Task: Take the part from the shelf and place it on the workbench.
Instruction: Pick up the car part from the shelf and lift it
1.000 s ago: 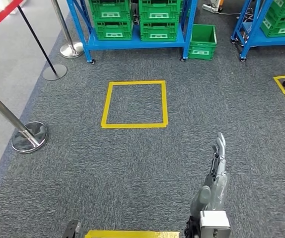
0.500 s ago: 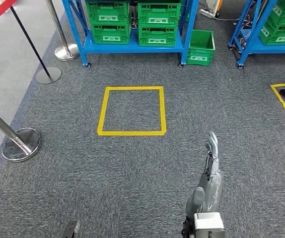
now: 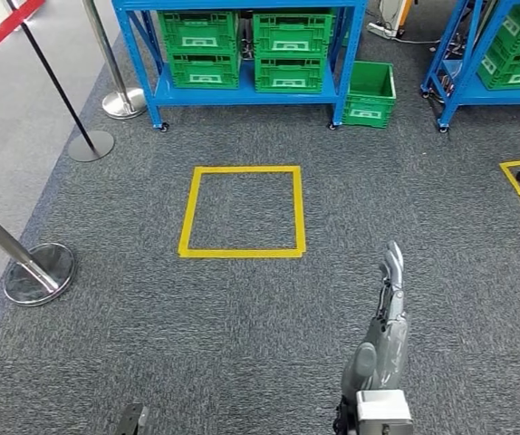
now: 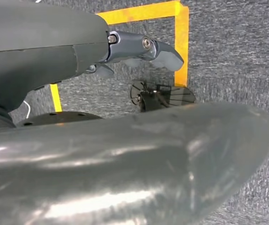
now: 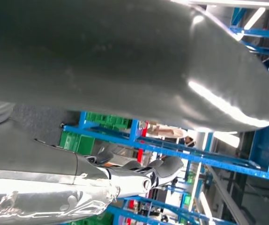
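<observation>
The blue shelf (image 3: 244, 86) of green crates (image 3: 289, 50) lay well ahead at 11 o'clock from the nearer right hand (image 3: 389, 313), which was outstretched, fingers apart, grasping nothing.

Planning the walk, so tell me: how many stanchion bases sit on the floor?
3: one near base at left, one flat dark base farther on, and one shiny base beside the blue shelf. Others may lie outside the picture.

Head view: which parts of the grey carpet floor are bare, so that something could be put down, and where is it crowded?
Bare grey carpet lies inside the yellow tape square and between it and the right robot hand. The far edge is crowded: the blue metal shelf with green plastic crates, plus a loose green crate. Chrome barrier posts line the left side.
</observation>
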Motion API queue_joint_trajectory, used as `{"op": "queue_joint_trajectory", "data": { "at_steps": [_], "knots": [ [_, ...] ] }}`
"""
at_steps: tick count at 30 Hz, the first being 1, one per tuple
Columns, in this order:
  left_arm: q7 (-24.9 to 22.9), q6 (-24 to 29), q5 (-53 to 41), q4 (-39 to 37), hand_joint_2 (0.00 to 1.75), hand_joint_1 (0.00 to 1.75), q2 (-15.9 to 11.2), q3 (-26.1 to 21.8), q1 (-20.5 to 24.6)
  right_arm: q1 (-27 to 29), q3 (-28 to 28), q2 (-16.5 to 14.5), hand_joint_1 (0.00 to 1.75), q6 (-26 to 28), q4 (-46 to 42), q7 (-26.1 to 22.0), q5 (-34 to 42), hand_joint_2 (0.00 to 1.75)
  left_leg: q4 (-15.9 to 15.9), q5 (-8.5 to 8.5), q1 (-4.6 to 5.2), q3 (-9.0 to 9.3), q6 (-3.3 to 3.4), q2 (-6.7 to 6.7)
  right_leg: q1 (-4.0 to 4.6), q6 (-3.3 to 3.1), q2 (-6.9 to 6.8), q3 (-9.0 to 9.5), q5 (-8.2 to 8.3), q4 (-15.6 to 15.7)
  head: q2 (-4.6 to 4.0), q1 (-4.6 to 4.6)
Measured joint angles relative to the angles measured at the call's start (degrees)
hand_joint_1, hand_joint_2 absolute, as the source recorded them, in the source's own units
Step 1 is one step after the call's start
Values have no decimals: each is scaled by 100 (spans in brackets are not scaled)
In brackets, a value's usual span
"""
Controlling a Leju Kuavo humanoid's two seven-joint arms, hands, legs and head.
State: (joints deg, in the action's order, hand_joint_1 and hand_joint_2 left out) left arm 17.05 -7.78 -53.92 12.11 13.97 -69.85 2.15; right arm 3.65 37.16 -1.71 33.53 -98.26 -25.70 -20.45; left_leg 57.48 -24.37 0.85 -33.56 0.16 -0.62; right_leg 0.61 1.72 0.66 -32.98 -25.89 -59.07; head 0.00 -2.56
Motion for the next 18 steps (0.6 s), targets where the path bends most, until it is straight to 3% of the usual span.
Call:
{"op": "queue_joint_trajectory", "data": {
  "at_steps": [11, 12, 15, 16, 18],
  "knots": [
    [15, 15, -39, 0, 0, 0, 0, 0, 4, 0, 0, 3, 0, -2, -1, -1, -1, 0, -59, 16, -2, 21, -58, -1, 0, -47, -2, -1, -20, -2, 0, 2],
    [25, 10, -35, 0, 0, 0, -1, 0, 4, 3, 0, 3, 0, -2, -3, -1, -1, 0, -84, -11, 0, 26, -35, -3, -8, -28, -7, 12, 14, -24, 0, 1],
    [61, 0, -15, 0, 0, 0, -1, 0, 0, 28, 2, 8, 0, -5, -25, -3, -4, 0, -270, -81, -10, 182, 69, -14, -31, 118, -22, -35, 182, -208, 0, -6],
    [73, 0, -11, 0, 0, 0, -1, 0, -3, 26, 3, 10, 0, -6, -34, -6, -4, 0, -317, -80, -22, 260, 89, -15, -36, 147, -21, -94, 128, -336, 1, 5],
    [84, 4, -11, 0, 0, 0, -4, 0, -8, 16, 6, 11, 0, -5, -47, -14, -3, 0, -346, -97, -46, 355, 96, -13, -55, 164, -18, -325, -212, -827, 0, 51]
  ]
}}
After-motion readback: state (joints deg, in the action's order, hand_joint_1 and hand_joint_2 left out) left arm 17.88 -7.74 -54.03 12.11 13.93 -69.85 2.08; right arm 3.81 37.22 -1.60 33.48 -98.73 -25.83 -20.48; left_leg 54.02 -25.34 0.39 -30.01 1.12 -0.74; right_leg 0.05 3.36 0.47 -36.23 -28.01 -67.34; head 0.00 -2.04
